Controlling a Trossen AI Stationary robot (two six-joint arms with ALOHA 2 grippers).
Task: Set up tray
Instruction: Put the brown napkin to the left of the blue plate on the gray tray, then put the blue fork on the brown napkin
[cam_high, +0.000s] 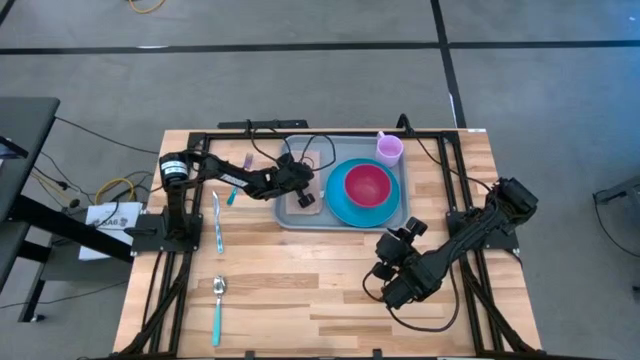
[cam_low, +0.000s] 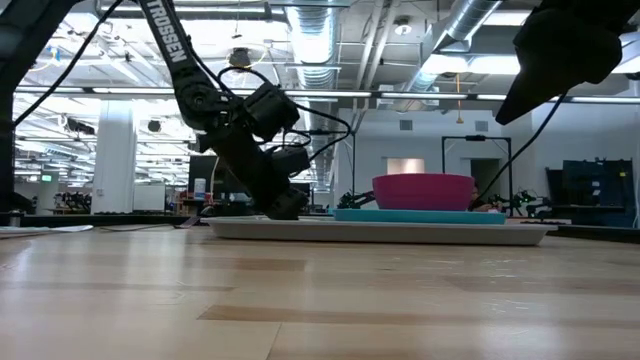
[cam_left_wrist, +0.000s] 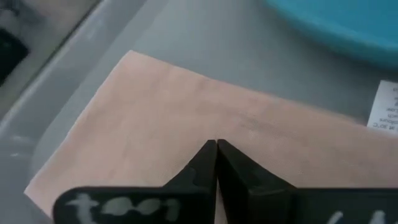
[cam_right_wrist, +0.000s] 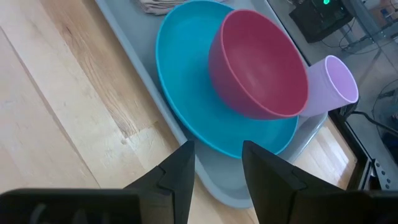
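The pale grey-blue tray (cam_high: 320, 222) lies on the far half of the table. Its right part carries a bright-blue plate (cam_high: 338, 205) with a pink bowl (cam_high: 368, 184) on it. A tan napkin (cam_left_wrist: 143, 118) lies flat on the tray's left part (cam_left_wrist: 93, 37). My left gripper (cam_high: 305, 196) is down on the napkin, shut (cam_left_wrist: 216, 144). My right gripper (cam_high: 398, 240) hovers open (cam_right_wrist: 217, 149) above the table by the tray's near right corner (cam_right_wrist: 230, 180), touching nothing. A lilac cup (cam_high: 389, 149) stands at the tray's far right corner. My left gripper meets the napkin's flat upper face (cam_left_wrist: 217, 127), well inside its edges, with its shut fingertips (cam_left_wrist: 205, 155). The fingers come from above, slanting in from the table's left. The napkin lies on the tray floor. Whether a fold is caught between the tips, I cannot tell.
On the bare wood left of the tray lie a knife (cam_high: 218, 220) and a teal-handled spoon (cam_high: 219, 305); a short teal utensil (cam_high: 232, 195) lies under the left arm. Cables run along the tray's far rim (cam_high: 300, 145). The table's near half is open wood.
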